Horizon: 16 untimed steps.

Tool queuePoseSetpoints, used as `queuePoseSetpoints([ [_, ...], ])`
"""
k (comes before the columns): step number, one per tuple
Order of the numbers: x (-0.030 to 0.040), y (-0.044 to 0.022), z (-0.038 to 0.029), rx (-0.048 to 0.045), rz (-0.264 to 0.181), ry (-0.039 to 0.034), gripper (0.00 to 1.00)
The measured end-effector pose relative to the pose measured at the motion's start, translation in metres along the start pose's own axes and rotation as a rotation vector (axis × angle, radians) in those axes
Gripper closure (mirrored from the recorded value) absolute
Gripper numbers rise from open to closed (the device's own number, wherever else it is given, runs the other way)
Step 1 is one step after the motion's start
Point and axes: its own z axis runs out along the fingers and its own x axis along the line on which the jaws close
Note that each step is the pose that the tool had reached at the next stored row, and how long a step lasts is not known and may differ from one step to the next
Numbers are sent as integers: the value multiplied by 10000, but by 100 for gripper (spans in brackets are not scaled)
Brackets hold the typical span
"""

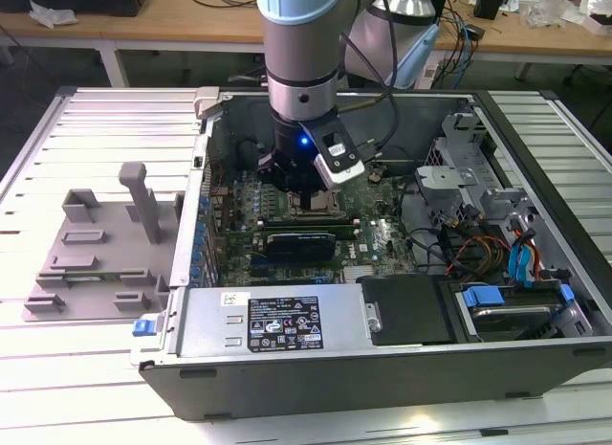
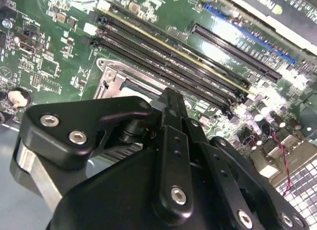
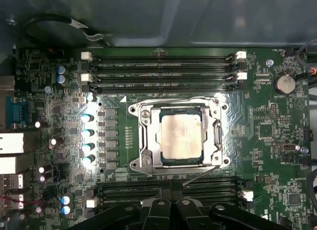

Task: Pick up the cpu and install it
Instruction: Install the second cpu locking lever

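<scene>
First wrist view shows one cpu [image 3: 182, 136] seated inside the single socket frame [image 3: 178, 136]. Eight memory slots [image 3: 163, 71] lie beside that frame. The gripper [image 3: 171, 207] is closed.

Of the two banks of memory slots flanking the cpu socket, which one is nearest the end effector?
The bank beside the end effector; the other bank lies beyond the cpu.
</scene>
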Motion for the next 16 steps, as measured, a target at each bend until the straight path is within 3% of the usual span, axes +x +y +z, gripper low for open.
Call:
queuePoseSetpoints([
  [8,38,-23,75,2,-4,20,89],
  [16,69,-24,93,14,-101,25,89],
])
